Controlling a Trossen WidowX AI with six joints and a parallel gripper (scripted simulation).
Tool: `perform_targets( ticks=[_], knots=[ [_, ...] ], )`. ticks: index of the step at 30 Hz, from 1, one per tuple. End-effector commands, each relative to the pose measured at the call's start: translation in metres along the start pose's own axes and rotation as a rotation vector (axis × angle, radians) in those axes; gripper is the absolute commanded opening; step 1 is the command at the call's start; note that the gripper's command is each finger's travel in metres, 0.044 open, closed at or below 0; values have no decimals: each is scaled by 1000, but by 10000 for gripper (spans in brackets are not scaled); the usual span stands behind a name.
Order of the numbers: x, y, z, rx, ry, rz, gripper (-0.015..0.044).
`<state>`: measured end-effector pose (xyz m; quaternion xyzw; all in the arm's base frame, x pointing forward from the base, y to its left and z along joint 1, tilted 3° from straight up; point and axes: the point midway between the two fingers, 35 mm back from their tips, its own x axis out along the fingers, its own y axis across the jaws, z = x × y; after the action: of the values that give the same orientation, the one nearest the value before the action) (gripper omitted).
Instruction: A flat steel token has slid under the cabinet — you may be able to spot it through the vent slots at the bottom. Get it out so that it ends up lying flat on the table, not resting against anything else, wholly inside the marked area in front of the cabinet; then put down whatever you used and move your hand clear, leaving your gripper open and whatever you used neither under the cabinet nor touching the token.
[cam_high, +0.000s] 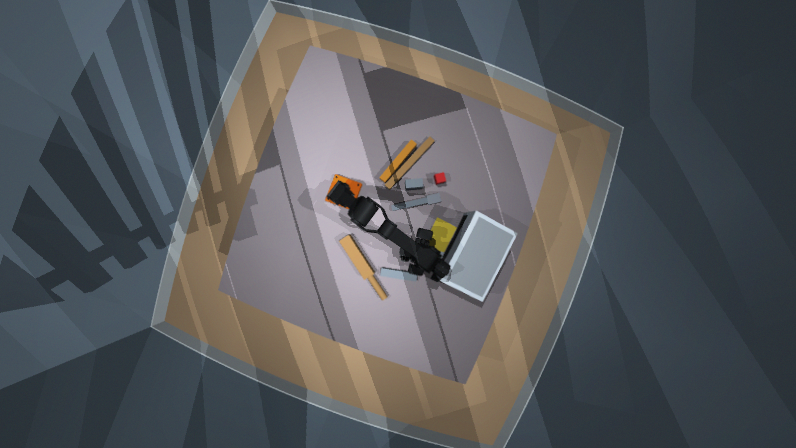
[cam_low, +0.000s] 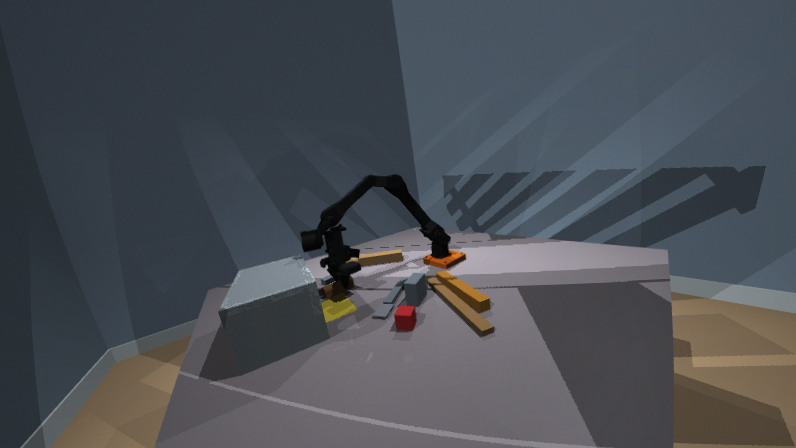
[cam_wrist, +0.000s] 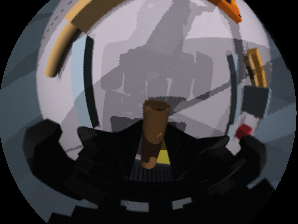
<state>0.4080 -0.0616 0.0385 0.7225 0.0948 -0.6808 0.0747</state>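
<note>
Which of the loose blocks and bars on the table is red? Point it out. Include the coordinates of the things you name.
The small cube (cam_high: 440, 178) (cam_low: 405, 318) (cam_wrist: 243, 131) beside the upright grey block (cam_high: 414, 184) (cam_low: 414, 289) (cam_wrist: 255, 101); the others are grey, orange or tan.

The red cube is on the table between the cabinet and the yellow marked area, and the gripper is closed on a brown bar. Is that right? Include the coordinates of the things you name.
Not quite: the red cube (cam_high: 440, 178) (cam_low: 405, 318) is beside the grey block (cam_high: 414, 184) (cam_low: 414, 289), well away from the cabinet (cam_high: 481, 256) (cam_low: 272, 322), as the top view shows. The gripper (cam_wrist: 153, 123) is indeed closed on a brown bar (cam_wrist: 156, 125).
</note>
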Motion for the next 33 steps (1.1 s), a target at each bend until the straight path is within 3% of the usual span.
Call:
perform_targets(
  ticks=[1,33],
  knots=[
    [0,0,-5,3,2,2,0],
    [2,-34,-8,3,2,-1,0]
  ],
)
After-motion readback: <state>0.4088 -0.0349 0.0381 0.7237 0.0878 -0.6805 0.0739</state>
